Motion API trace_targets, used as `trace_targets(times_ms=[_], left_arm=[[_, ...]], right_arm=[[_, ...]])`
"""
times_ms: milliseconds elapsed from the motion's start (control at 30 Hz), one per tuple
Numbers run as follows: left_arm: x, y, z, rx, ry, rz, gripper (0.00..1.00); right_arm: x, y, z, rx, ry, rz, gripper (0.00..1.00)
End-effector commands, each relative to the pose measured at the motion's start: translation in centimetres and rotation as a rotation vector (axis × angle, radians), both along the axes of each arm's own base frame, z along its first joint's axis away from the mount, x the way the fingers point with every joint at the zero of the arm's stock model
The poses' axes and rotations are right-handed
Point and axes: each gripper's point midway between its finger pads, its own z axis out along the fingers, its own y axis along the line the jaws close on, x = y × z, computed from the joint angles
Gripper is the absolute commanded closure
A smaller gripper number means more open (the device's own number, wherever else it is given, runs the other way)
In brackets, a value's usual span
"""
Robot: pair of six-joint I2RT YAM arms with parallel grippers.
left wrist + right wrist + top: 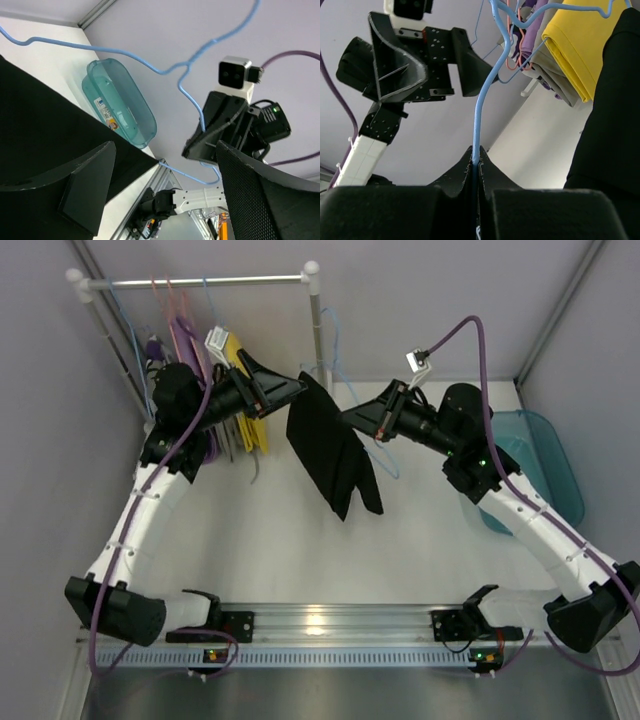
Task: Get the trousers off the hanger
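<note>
The black trousers [332, 448] hang folded over the light-blue wire hanger [334, 335], which is held up in mid-air at the middle of the scene. My right gripper [347, 416] is shut on the hanger's wire [479, 120], and the wire runs straight up from between its closed fingers [455, 177]. My left gripper [296, 392] stands open at the upper left edge of the trousers. In the left wrist view the black cloth [35, 120] lies behind the left finger [87, 192], and its corner reaches into the gap between the fingers. The trousers [615, 130] fill the right side of the right wrist view.
A white clothes rack [200, 282] at the back left carries pink hangers [172, 310], a yellow garment [250, 420] and purple garments [185, 345]. Its right post [315, 320] stands just behind the trousers. A teal plastic bin [545, 465] sits at the right.
</note>
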Motion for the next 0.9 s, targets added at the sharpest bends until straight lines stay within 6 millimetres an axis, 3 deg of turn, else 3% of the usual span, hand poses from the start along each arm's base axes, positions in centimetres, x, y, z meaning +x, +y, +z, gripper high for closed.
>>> trace_targets(times_ms=[0, 300, 533, 633, 700, 867], left_arm=[[0.4, -2.1, 2.7, -0.072, -0.056, -0.049, 0.15], [0.4, -7.0, 2.7, -0.120, -0.020, -0.148, 0.21], [0.9, -8.4, 3.0, -0.147, 0.042, -0.142, 0.24], [1.8, -8.7, 2.9, -0.148, 0.069, -0.114, 0.31], [2.3, -9.0, 3.1, -0.140, 0.068, -0.092, 0.43], [3.4, -9.6, 2.6, -0.125, 0.101, -0.066, 0.47]], right_arm=[[-1.8, -0.4, 4.1, 0.072, -0.148, -0.008, 1.00], [-0.5, 0.6, 3.2, 0.067, -0.131, -0.034, 1.00], [0.4, 1.6, 1.8, 0.049, -0.091, -0.057, 1.00], [0.5, 2.1, 1.4, 0.038, -0.079, -0.063, 1.00], [0.5, 2.5, 1.2, 0.031, -0.076, -0.062, 1.00], [0.7, 3.3, 0.9, 0.016, -0.073, -0.064, 1.00]])
